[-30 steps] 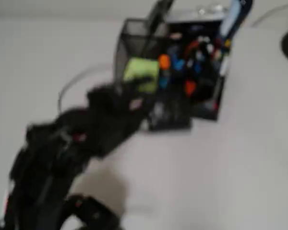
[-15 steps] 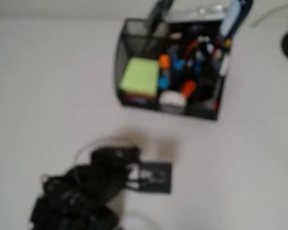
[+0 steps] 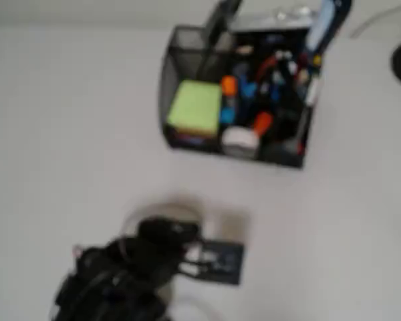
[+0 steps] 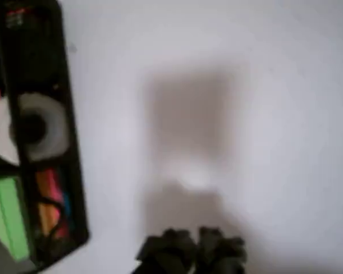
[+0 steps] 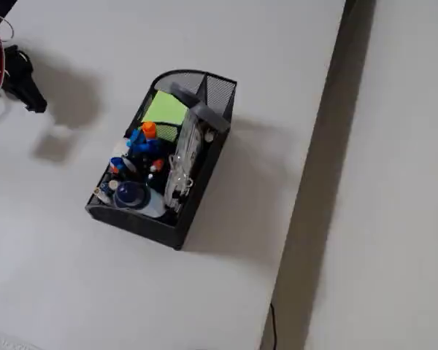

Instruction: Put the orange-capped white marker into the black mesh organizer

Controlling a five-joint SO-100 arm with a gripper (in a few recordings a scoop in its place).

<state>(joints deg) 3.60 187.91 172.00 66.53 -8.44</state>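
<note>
- Wrist view: the gripper point(image 4: 191, 254) sits at the bottom edge as two dark, blurred lumps close together. Nothing shows between them, but the blur is too heavy to tell whether the jaws are parted or closed.
- Ahead of it lies bare white desk point(image 4: 263, 114) carrying only a soft shadow; no marker lies there.
- In the overhead view the gripper point(image 3: 210, 259) hangs low in the picture at the end of the black arm, well apart from the black mesh organizer point(image 3: 180, 137), which lies up-picture and a little to the right.
- The fixed view agrees: the gripper point(image 5: 25, 91) is at the top-left edge, and the black mesh organizer point(image 5: 197, 197) stands off toward the middle of the desk point(image 5: 277, 73).
- The orange-capped white marker point(image 3: 228, 85) appears to be inside the organizer already — a bright orange cap pokes up just beside the green sticky-note pad point(image 3: 195, 107), among blue and red pen tops. Its barrel is hidden, so the long axis reads as roughly upright, cap up.
- A redder orange tip point(image 3: 262, 122) stands nearer the organizer's front wall; that looks like the wider pen, not the task's marker.
- Judged from this, the placing looks done — the next move turns on the arm staying clear of the organizer, not on any reach toward it.
</note>
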